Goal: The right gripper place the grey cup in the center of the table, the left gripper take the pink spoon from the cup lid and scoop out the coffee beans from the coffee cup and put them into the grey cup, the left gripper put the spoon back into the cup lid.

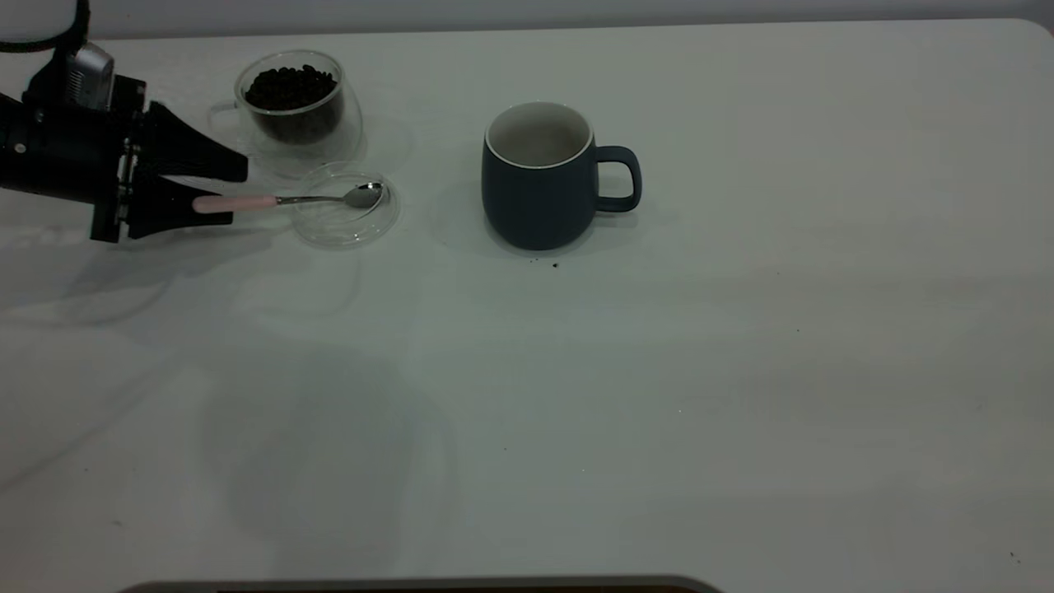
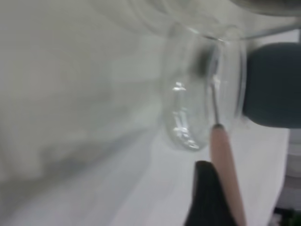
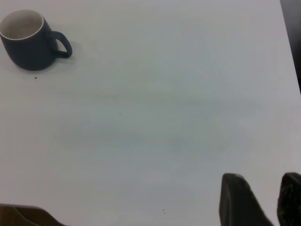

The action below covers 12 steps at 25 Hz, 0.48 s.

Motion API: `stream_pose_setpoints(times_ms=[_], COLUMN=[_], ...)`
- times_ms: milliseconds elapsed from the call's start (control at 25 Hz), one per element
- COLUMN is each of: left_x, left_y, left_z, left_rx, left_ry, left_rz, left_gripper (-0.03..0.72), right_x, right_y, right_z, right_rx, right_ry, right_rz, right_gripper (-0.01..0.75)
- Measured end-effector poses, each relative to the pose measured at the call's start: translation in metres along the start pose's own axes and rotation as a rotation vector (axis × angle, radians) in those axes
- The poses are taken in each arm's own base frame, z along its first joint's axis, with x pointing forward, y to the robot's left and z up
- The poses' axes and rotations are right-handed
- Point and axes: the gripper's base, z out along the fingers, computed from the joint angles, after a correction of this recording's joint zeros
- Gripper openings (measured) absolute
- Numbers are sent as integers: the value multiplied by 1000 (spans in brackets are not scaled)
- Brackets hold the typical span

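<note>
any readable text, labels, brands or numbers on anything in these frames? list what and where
None. The grey cup, the coffee cup, the cup lid, the pink spoon, the table and the left gripper show no print in any view.

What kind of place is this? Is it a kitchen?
Probably a robot test bench, not a kitchen: a bare white table, a black left gripper at a pink spoon, and a grey cup.
</note>
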Motion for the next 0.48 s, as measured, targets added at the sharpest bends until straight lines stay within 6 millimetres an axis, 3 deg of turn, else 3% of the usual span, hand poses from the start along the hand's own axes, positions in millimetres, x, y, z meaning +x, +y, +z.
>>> stream_pose_setpoints(times_ms=[280,480], left_x=[-7,-13], left_y=[-2,-25], left_z=[-38,-69], left_rx=[14,51], left_ry=[-49,-45], left_rz=[-42,-34], left_gripper=[599,576], right_x=[0,0], right_y=[0,0], right_z=[0,0], right_rx=[0,0], right_ry=[0,0], right_rz=[0,0], right_gripper=[239,239])
